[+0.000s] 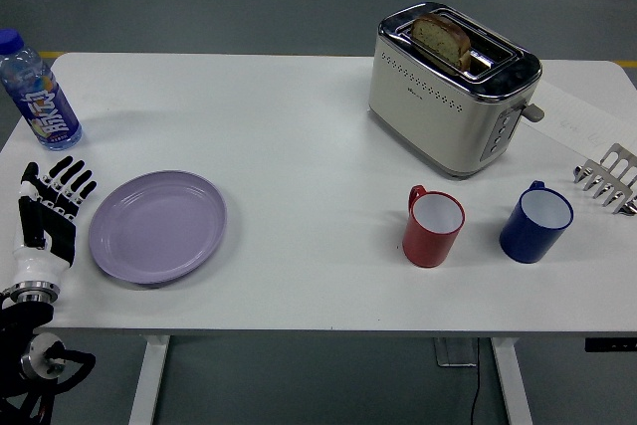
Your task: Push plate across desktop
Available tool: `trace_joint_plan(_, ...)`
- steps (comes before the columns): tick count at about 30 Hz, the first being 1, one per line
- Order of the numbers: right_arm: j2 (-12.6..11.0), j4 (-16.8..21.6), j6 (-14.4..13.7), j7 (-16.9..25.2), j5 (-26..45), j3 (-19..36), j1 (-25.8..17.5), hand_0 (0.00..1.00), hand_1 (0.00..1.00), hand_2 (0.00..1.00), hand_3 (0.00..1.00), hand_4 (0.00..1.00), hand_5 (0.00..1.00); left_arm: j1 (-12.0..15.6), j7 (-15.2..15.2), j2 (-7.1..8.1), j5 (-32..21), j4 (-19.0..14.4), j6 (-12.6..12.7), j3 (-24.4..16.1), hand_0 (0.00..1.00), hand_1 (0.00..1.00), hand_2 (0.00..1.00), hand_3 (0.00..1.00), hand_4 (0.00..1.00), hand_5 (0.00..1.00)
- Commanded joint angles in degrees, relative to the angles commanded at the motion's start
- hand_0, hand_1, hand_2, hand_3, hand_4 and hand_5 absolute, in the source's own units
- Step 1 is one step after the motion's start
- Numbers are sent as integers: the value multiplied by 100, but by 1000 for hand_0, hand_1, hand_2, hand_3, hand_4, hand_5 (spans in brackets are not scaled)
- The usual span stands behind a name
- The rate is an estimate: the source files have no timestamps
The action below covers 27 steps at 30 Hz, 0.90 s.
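Plate, lilac, is lying flat near the worktop's front-left edge. Left hand is resting just beside its left rim, fingers extending straight, holding nothing. Toaster, red mug, blue mug are standing well apart, rightward.

lilac plate, red mug, blue mug, cream toaster

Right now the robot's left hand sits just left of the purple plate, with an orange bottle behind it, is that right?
Not quite: the bottle is blue, with a blue cap, not orange. The head view shows it behind the left hand, which sits open just left of the purple plate.
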Motion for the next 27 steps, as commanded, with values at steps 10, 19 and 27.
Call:
trace_joint_plan(10, 4, 0, 5, -14, -24, 18, -8, 636, 606, 665, 607, 179, 117, 45, -129, 0, -138, 12, 163, 346, 746, 777, 746, 663, 642, 998)
trace_joint_plan(19, 4, 0, 6, -19, -12, 6, -32, 636, 606, 665, 607, 180, 117, 83, -289, 0, -324, 18, 309, 664, 770, 816, 795, 668, 646, 998)
trace_joint_plan(27, 9, 0, 12, -33, -51, 19, -65, 636, 605, 665, 607, 180, 116, 136, -396, 0, -462, -32, 419, 906, 798, 835, 836, 681, 646, 998)
